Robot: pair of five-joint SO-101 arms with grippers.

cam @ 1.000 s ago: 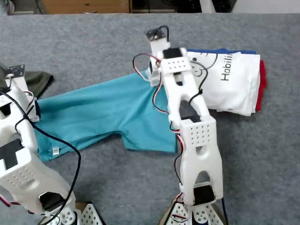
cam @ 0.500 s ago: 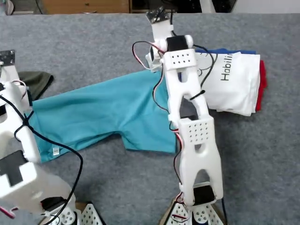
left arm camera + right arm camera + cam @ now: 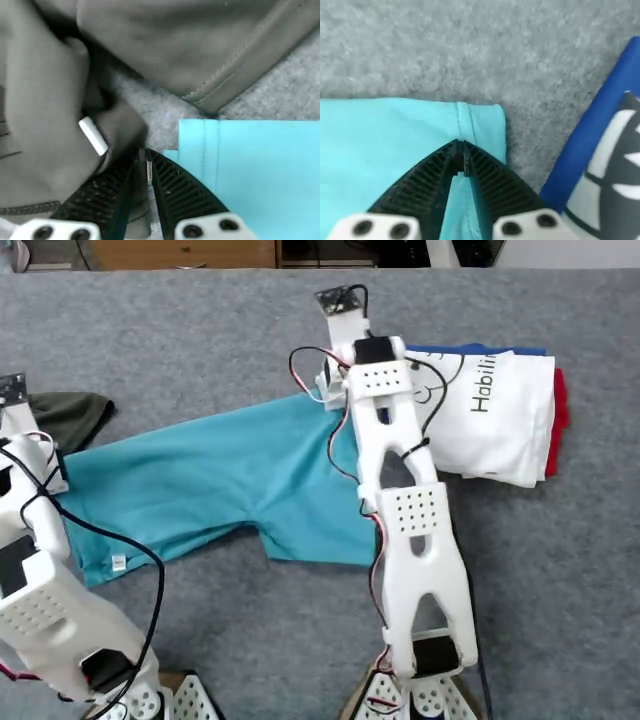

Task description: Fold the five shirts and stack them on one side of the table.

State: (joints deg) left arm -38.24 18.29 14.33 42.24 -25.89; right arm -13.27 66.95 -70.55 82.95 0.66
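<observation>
Teal shirt (image 3: 220, 480): folded in half, lying flat and slanting between the two grippers. One hemmed corner lies under the closed tips of the right gripper (image 3: 463, 152), and the opposite corner lies just beside the closed tips of the left gripper (image 3: 145, 157). Dark olive shirt (image 3: 70, 418): crumpled, ahead of and under the left gripper, just beside that teal corner. White shirt (image 3: 490, 420), dark print: folded, topping a stack just beside the right gripper. Blue shirt (image 3: 470, 348) and red shirt (image 3: 561, 410): beneath it, edges showing.
</observation>
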